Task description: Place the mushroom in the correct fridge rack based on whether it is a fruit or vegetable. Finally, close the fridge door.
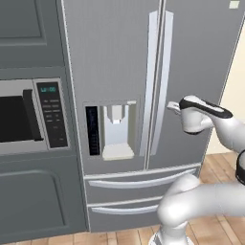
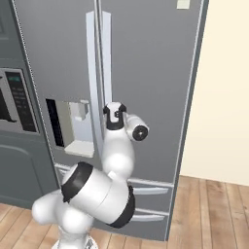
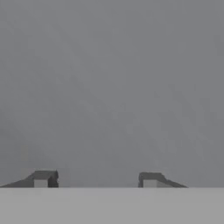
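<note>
The fridge door (image 1: 201, 62) is the plain grey-steel one on the right, and it stands shut, flush with its neighbour. Its long silver handle (image 1: 163, 81) runs down its left edge. My gripper (image 1: 169, 105) points straight at this door, just right of the handle's lower half and close against the steel. In the hand view the gripper (image 3: 96, 178) shows both fingertips (image 3: 43, 178) spread apart with nothing between them, over flat grey steel. From the right base view the door (image 2: 155, 73) and handle (image 2: 107, 58) show above my wrist. The mushroom is out of view.
The matching left door carries a water dispenser (image 1: 115, 129). Two wide drawer fronts (image 1: 139, 182) sit below the doors. A microwave (image 1: 28, 117) is set into the grey cabinets on the left. Wood floor (image 2: 214, 214) and a cream wall (image 2: 223, 97) lie to the right.
</note>
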Motion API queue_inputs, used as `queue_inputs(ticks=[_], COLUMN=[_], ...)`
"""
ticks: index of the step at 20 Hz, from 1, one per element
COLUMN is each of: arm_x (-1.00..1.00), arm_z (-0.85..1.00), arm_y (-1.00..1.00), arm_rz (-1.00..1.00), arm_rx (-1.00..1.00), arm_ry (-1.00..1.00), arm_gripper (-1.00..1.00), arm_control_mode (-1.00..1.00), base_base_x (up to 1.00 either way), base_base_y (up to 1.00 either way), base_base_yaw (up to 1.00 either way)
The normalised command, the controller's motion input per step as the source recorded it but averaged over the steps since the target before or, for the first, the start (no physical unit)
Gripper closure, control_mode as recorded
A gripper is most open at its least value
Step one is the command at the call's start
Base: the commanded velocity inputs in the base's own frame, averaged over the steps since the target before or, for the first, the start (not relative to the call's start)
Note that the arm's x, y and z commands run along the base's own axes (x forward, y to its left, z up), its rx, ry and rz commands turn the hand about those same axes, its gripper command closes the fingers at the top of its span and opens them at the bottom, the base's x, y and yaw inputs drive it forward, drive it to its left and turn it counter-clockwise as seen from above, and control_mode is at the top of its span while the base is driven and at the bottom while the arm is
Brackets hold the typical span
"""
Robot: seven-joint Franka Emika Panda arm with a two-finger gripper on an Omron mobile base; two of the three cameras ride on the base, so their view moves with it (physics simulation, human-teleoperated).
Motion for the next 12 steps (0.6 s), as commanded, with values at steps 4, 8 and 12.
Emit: queue_inputs(ticks=[4, 8, 12], arm_x=[0.97, 0.25, -0.86], arm_z=[-0.01, 0.09, 0.66], arm_y=[-0.01, -0.27, -0.51], arm_rz=[-0.31, -0.26, -0.17], arm_rx=[0.0, 0.05, 0.15], arm_ry=[0.09, 0.06, -0.02], arm_gripper=[-1.0, -1.0, -1.0], arm_control_mode=[-1.0, -1.0, -1.0], base_base_x=[0.0, 0.0, 0.0], base_base_y=[0.0, 0.0, 0.0], base_base_yaw=[0.0, 0.0, 0.0])
